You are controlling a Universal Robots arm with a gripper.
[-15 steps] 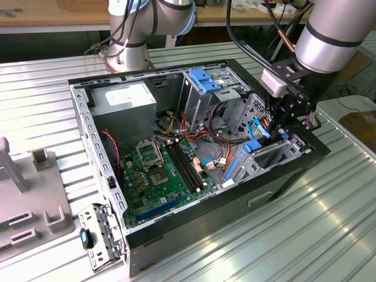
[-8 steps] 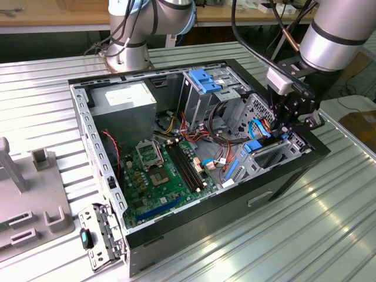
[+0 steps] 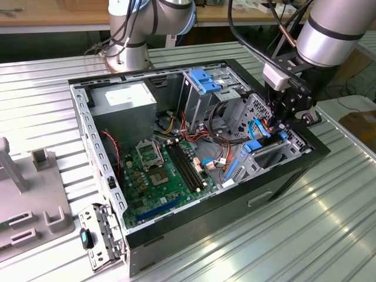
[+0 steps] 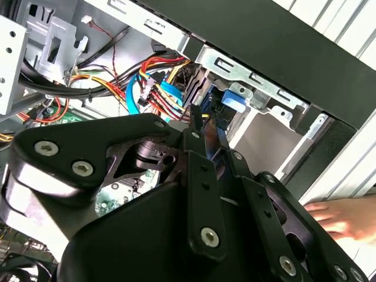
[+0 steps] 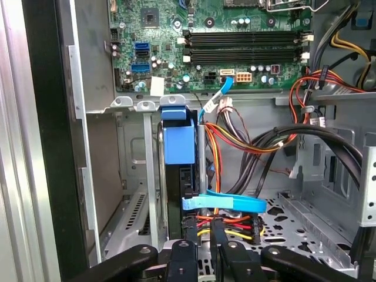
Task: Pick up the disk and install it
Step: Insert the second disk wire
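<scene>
An open computer case [image 3: 235,197] lies on its side on a ribbed metal table [image 3: 329,223]. Inside it sit a green motherboard [image 3: 164,173], a grey power supply [image 3: 126,100] and an upright metal drive cage [image 3: 202,88] with a blue top. At the case's corner toward the exterior view's right, the gripper [image 3: 282,120] reaches into a drive bay. The disk [image 5: 178,176] stands on edge in that bay slot, its long axis running down into the bay, blue carrier handle [image 5: 178,138] toward the motherboard. The fingers [image 5: 183,261] appear close together on the disk's near edge. A thin blue cable [image 5: 226,204] crosses beside it. A person's hand [image 4: 346,217] rests outside the case.
</scene>
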